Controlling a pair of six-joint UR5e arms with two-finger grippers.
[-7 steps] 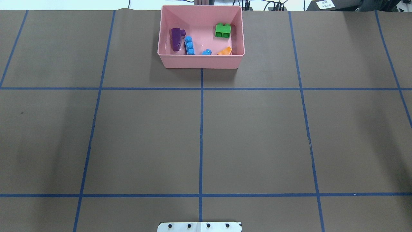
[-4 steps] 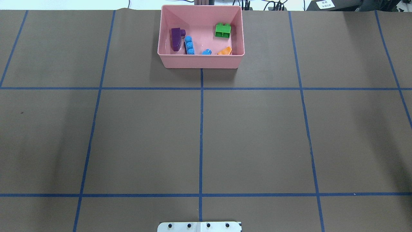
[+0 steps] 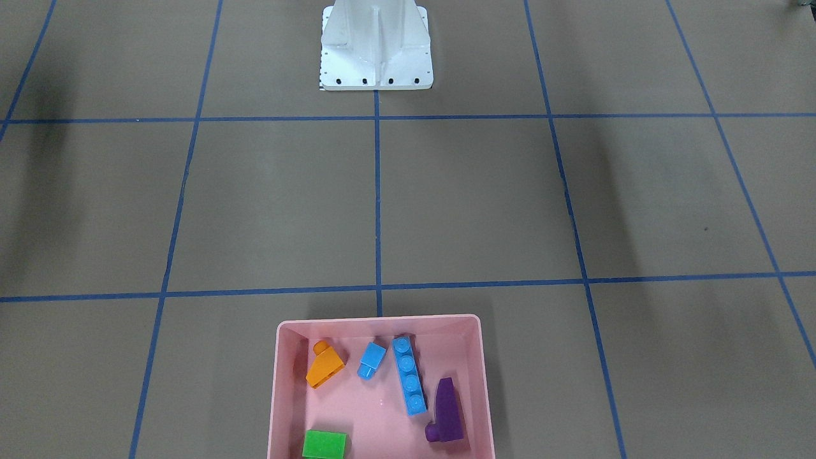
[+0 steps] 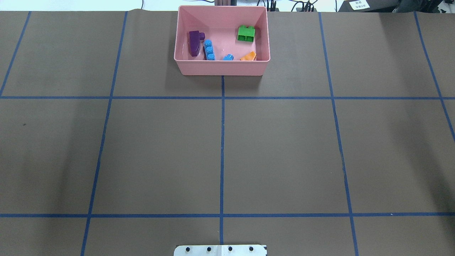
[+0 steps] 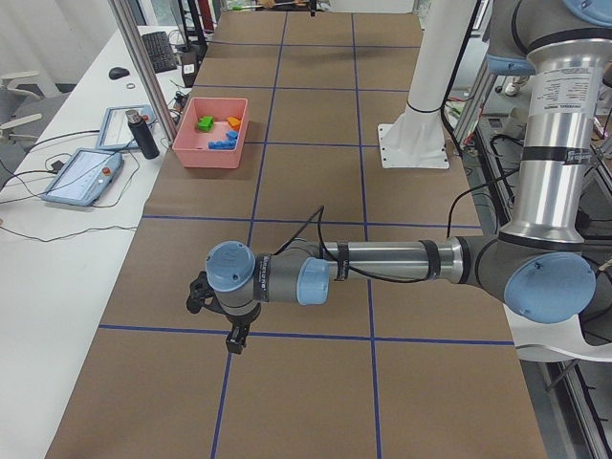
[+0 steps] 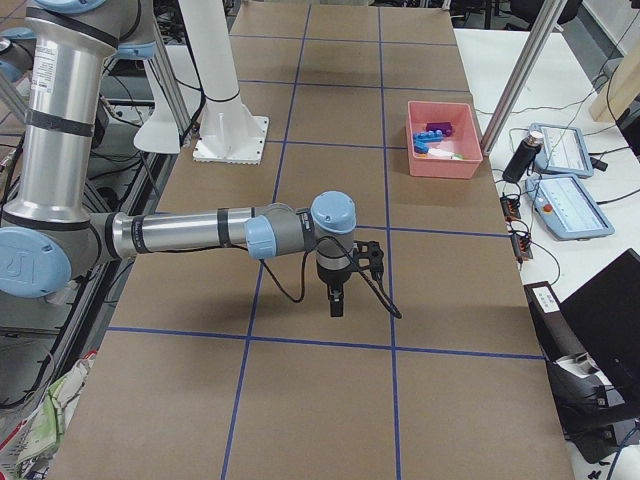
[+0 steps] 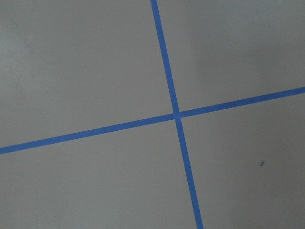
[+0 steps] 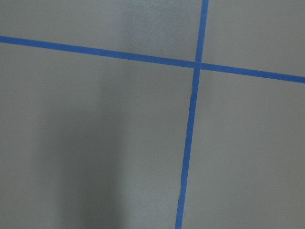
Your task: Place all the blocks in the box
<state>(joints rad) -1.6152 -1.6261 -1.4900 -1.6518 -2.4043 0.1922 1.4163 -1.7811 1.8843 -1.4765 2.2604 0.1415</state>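
The pink box (image 4: 222, 67) stands at the far middle of the table and holds all the blocks I can see. In it lie a purple sloped block (image 4: 194, 43), a long light-blue block (image 4: 209, 50), a small light-blue block (image 4: 229, 57), an orange block (image 4: 248, 56) and a green block (image 4: 246, 33). The front-facing view shows the same box (image 3: 280, 382) with these blocks loose on its floor. My left gripper (image 5: 234, 341) and right gripper (image 6: 335, 303) hang well above bare table far from the box. Whether they are open or shut I cannot tell.
The white robot base (image 3: 376, 44) stands at the table's near edge. Beyond the box, a side desk carries tablets (image 5: 81, 177) and a black bottle (image 5: 143, 134). An aluminium post (image 6: 520, 75) rises beside the box. Blue tape lines grid the brown table.
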